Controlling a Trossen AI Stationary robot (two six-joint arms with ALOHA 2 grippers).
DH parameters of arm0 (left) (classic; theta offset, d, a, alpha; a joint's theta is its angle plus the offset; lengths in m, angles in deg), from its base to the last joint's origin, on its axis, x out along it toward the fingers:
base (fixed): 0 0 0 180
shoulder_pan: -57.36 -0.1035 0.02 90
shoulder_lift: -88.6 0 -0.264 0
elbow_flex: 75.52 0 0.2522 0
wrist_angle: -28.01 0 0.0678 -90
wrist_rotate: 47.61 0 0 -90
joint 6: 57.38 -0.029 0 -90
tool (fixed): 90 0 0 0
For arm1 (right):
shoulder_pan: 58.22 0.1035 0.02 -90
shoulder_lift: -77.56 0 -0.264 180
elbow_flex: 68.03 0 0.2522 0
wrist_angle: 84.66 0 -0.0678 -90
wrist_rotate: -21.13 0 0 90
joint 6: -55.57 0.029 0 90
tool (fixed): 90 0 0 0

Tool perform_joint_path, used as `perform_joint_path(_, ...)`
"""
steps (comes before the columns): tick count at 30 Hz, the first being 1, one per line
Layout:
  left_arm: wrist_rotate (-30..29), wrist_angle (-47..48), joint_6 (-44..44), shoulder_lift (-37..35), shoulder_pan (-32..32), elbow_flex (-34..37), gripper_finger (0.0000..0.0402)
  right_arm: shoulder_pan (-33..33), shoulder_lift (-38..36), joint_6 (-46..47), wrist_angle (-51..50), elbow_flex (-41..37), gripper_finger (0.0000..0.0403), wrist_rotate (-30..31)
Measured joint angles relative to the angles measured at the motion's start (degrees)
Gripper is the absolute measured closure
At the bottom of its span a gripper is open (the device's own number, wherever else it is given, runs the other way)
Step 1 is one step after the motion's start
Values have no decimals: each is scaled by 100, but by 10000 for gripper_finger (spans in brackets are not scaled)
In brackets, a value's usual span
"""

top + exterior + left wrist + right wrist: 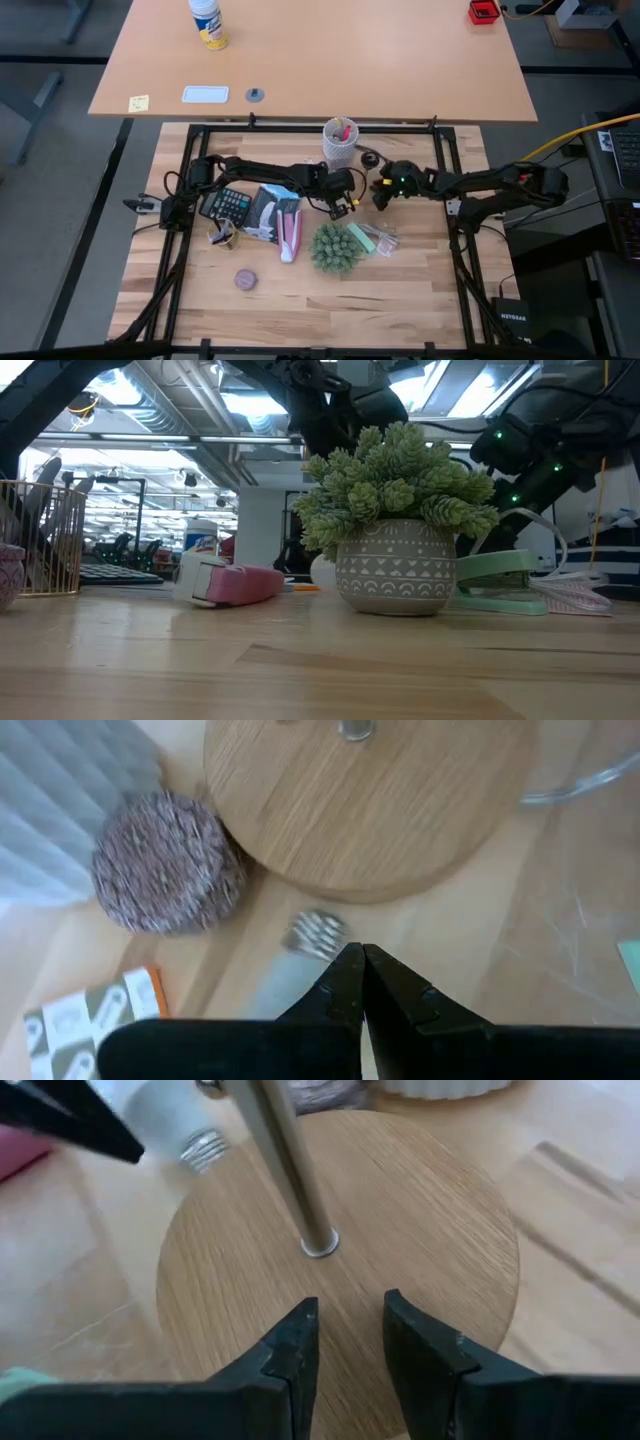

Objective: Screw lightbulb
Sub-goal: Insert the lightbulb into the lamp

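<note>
Tabletop of pale wood fills my overhead view, with 2 dark arms reaching in from either side and meeting near its middle, just in front of the white cup. Near them stands a potted plant.

From the wrist cameras I see a round wooden disc with a metal rod rising from its centre. The right gripper hangs over the disc's near half, its fingers set a narrow gap apart with nothing between them.

The left gripper sits just off the disc's edge, its 2 tips pressed together. The lightbulb lies on the table right under those tips, beside the disc, its silver screw base pointing toward the disc rim. I cannot tell whether the closed tips touch it. A brownish round puck rests beside the disc, near the bulb.
</note>
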Motion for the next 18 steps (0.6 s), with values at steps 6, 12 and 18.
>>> perform_joint_path(6,-10,230,61,-96,173,-3,401,708,13,234,154,-14,290,666)
perform_joint_path(12,-412,308,17,-419,347,-4,401,1023,12,250,560,-33,290,1084)
perform_joint_path(18,-887,685,-1,-834,453,-4,401,1022,-116,239,946,-25,290,1069)
